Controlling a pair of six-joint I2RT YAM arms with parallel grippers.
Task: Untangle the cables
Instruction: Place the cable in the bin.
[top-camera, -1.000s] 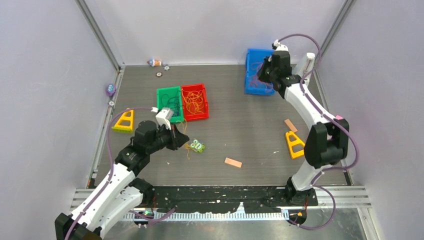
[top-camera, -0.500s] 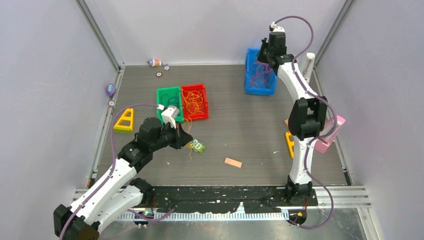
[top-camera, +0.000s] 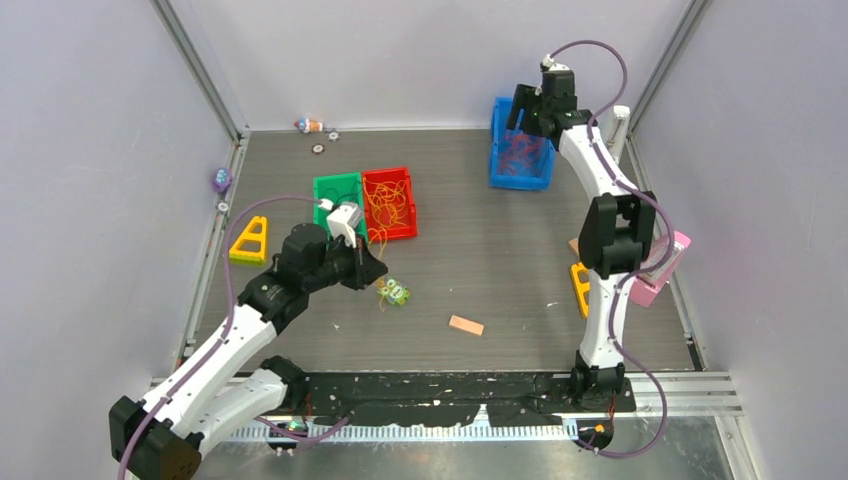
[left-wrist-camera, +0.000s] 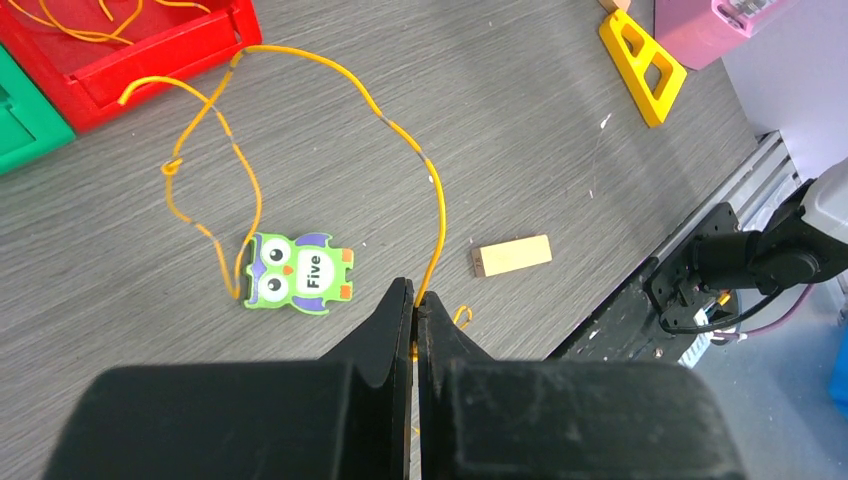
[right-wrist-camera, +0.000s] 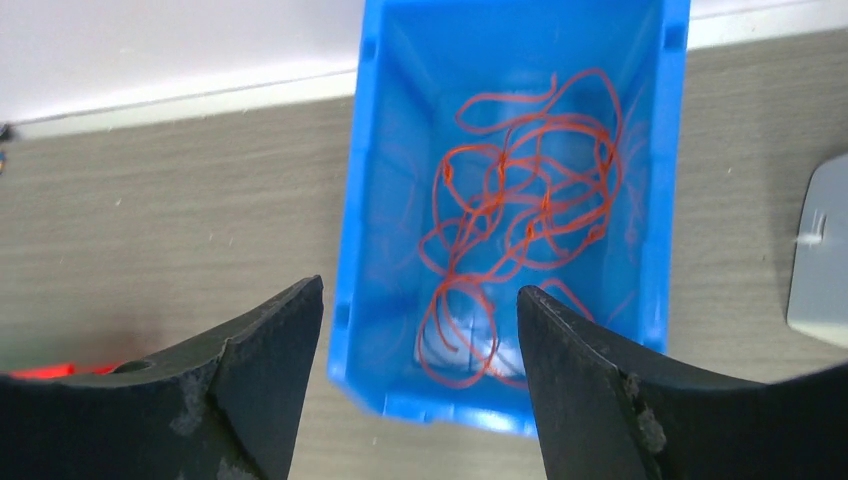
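My left gripper (left-wrist-camera: 413, 302) is clamped on one orange cable (left-wrist-camera: 437, 205); the strand climbs from the closed fingertips, arcs over the worktop (top-camera: 480, 240) to the corner of the red bin (left-wrist-camera: 150, 60), then loops back down to the left edge of the owl card (left-wrist-camera: 298, 275) marked "Five". More orange cables (top-camera: 388, 200) lie heaped inside that red bin; the green bin (top-camera: 330, 195) touching its left side holds dark cables (top-camera: 348, 210). A small wooden block (left-wrist-camera: 511, 255) lies on the worktop just right of my fingertips; a yellow triangle (left-wrist-camera: 640, 55) sits farther off to the right. My right gripper (right-wrist-camera: 420, 292) hangs spread wide above the blue bin (right-wrist-camera: 350, 250) at the far right, gripping nothing; a tangle of red cables (right-wrist-camera: 520, 210) lies on that bin's floor.
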